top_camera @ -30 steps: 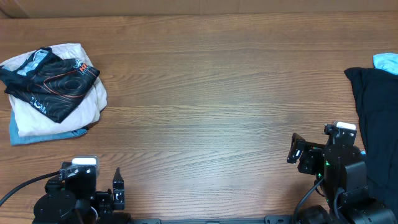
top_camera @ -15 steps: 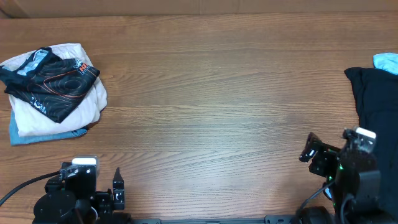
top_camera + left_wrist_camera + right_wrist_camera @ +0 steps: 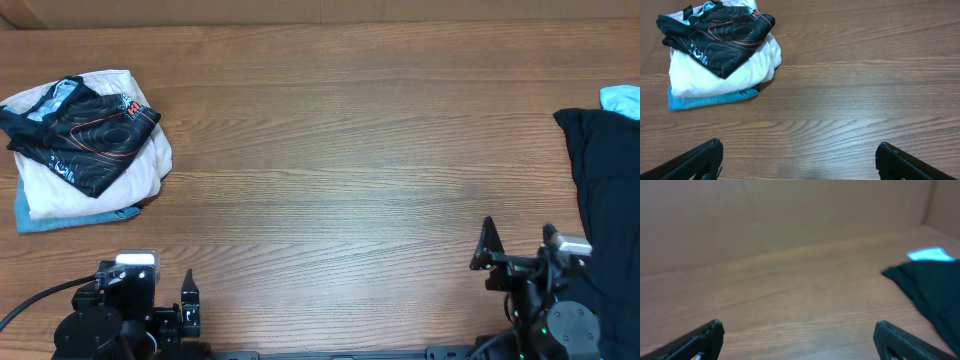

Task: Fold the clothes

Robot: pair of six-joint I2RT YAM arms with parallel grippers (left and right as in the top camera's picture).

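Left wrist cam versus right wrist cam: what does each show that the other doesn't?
Only the left wrist: at the upper left, the black patterned top lies folded on a white garment, which lies on a blue garment.
Only the right wrist: a loose black garment at the right edge, a light blue item just beyond it, and a brown wall behind.
Both: the wooden table ahead, and each camera's own gripper, the left gripper and the right gripper, with jaws wide open and holding nothing.
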